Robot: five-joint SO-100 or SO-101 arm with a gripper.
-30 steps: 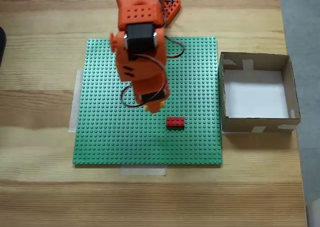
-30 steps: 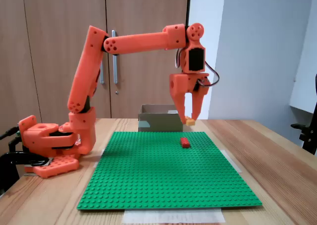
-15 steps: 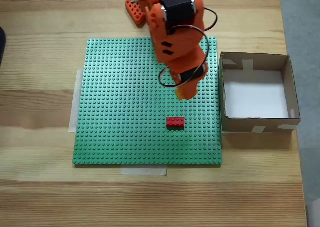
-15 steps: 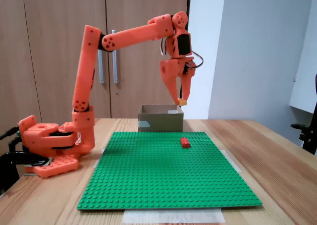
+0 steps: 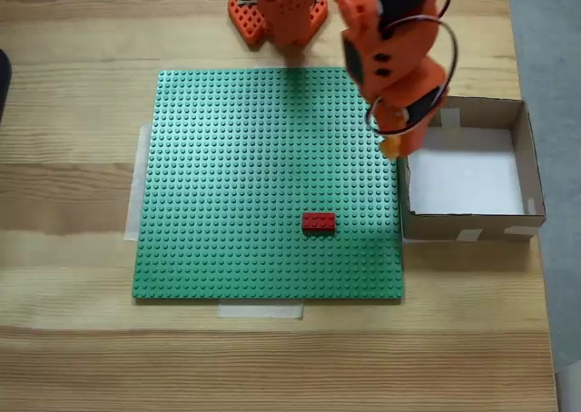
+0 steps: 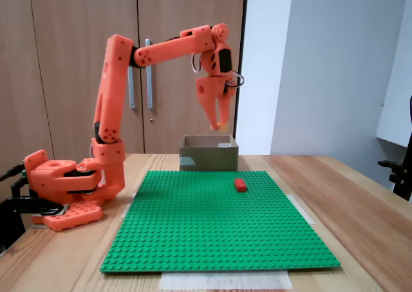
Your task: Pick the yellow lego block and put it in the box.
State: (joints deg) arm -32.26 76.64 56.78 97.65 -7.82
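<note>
Yellow lego block [image 5: 391, 145]: small yellow-orange piece, mostly hidden btwn gripper [image 5: 394, 146] fingertips, held in air at the box [image 5: 526, 171] left wall in the top-down fixed view. Jaws nearly closed, clamped on it. Long axis and studs couldn't be made out. Red brick [image 5: 318, 220] lay on green baseplate [image 5: 236, 176], long axis left-right.

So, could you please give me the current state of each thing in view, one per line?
Orange gripper: jaws shut on the yellow block, raised by the box's near wall.
Small yellow lego block: held, airborne.
Square brown cardboard box: open, nothing inside.
Small red lego brick: resting on the green studded baseplate.
</note>
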